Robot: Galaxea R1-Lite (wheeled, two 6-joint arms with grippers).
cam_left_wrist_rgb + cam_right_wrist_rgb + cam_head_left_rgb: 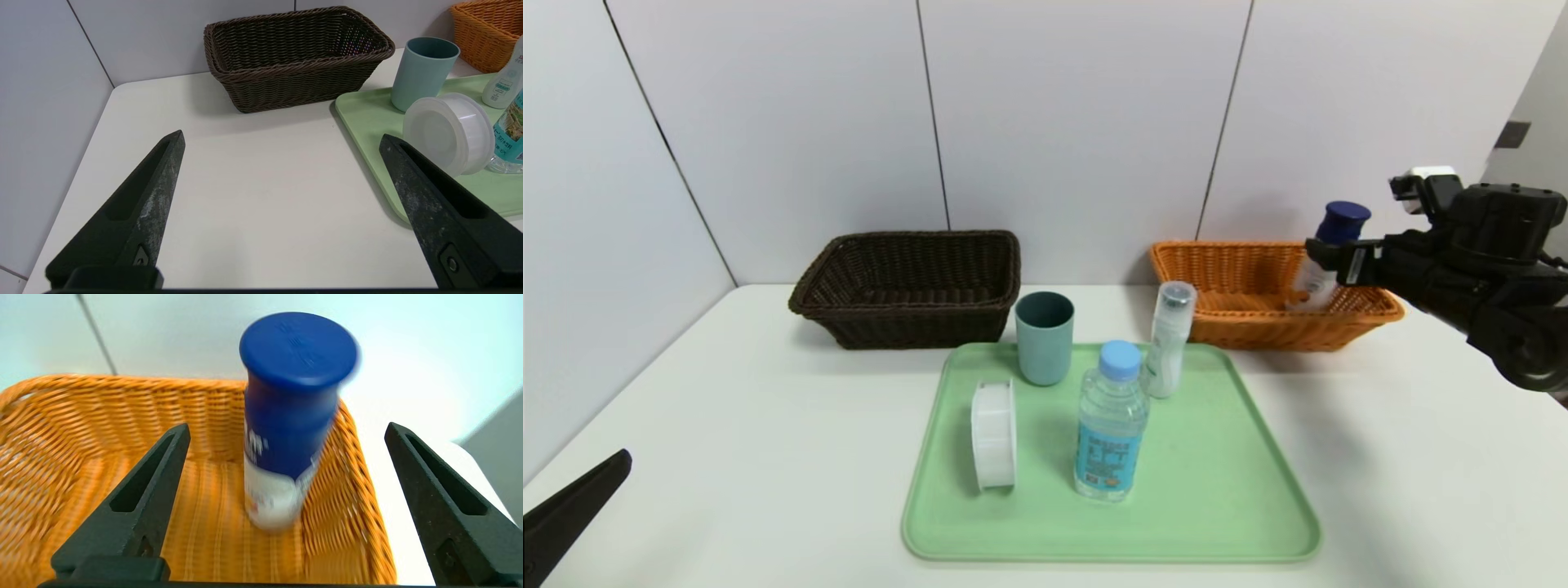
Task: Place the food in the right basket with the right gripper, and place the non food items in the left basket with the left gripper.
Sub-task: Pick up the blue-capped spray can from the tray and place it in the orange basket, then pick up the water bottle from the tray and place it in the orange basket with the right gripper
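Nearest you, your left gripper (282,136) waits over the white table (792,457), claw apart. On the green tray (1201,498) stand the clear water bottle (1111,433), white case (994,435), slim bottle (1170,343) and teal cup (1044,339). Farther off, the dark basket (923,327) sits left; right, your right gripper (288,428), claw apart, flanks the navy-capped bottle (282,428) standing inside the orange basket (1258,331).

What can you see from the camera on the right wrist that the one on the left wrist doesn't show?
Only the right wrist view: the blue-topped white bottle standing in the orange basket, between the right gripper's open fingers.

Only the left wrist view: the dark basket, cup, round case, slim bottle, part of the water bottle, green tray and left gripper, open.

Both: the orange basket, white table and pale wall.
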